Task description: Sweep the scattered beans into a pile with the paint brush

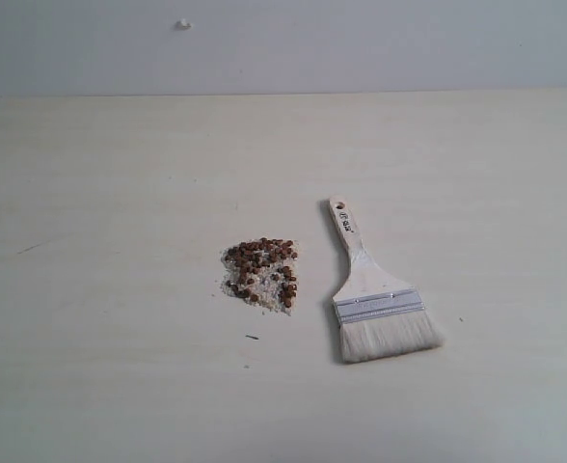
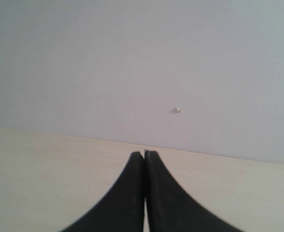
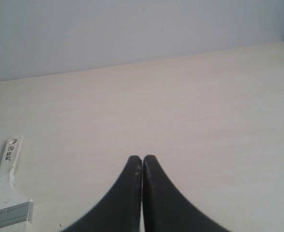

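Both claws are pressed together and hold nothing. The left claw (image 2: 144,153) points over bare worktop (image 2: 45,164). The right claw (image 3: 142,158) is well away from the paint brush (image 3: 7,191). Only the exterior view shows the whole paint brush (image 1: 370,289), lower right of centre, with whitish bristles nearest and the pale handle angled away. Left of centre lies the pile (image 1: 260,282), reddish-brown beans (image 1: 264,253) among white crumbs. Far back, a white speck (image 1: 183,24) marks the wall.
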